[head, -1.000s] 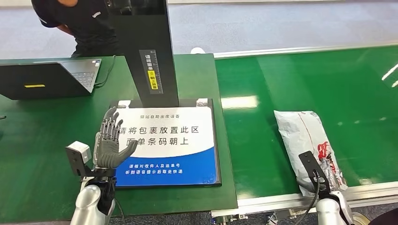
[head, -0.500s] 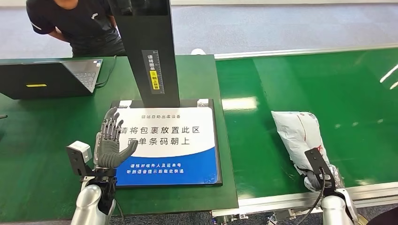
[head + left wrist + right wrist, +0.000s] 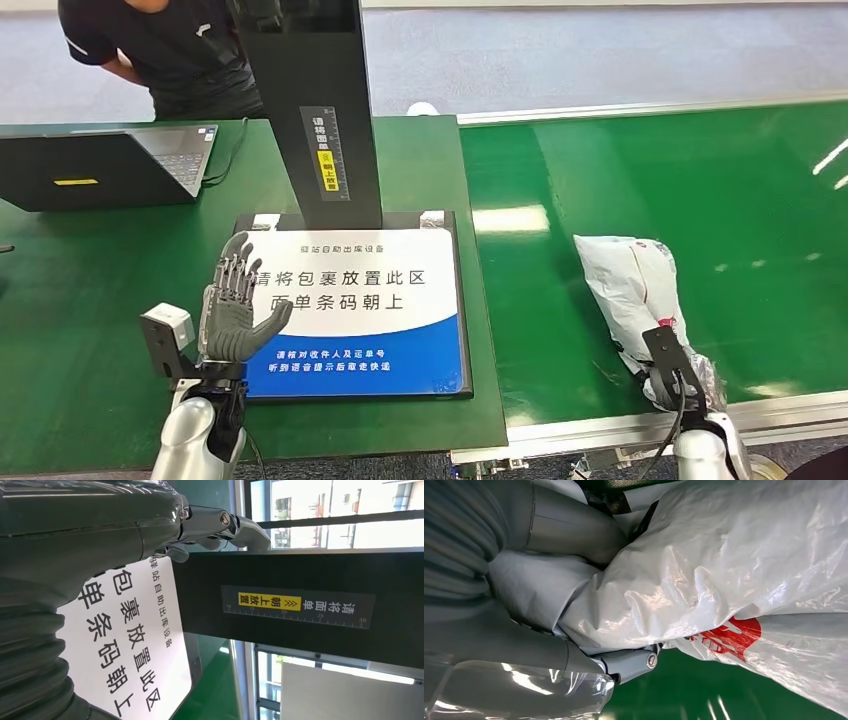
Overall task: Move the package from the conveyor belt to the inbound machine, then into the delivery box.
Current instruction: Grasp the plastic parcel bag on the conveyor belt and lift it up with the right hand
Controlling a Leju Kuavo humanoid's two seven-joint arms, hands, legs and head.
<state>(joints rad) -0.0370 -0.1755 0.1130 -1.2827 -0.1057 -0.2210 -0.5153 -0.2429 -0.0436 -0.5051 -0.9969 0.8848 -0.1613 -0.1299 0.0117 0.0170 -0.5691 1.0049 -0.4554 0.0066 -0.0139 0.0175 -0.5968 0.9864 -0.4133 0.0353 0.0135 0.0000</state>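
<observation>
Right hand (image 3: pixel 672 382) has its fingers clamped around the near end of the white package (image 3: pixel 632 288), which stretches away from it along the green conveyor belt (image 3: pixel 700 180). Left hand (image 3: pixel 232 300) holds nothing, fingers spread, over the edge of the inbound machine's white-and-blue pad (image 3: pixel 360 310). Beyond it stands the machine's black column (image 3: pixel 320 120), then a laptop (image 3: pixel 100 165) on the bench (image 3: pixel 80 300).

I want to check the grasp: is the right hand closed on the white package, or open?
Closed on it. In the right wrist view the right hand has its fingers clamped around the crumpled end of the white package.
</observation>
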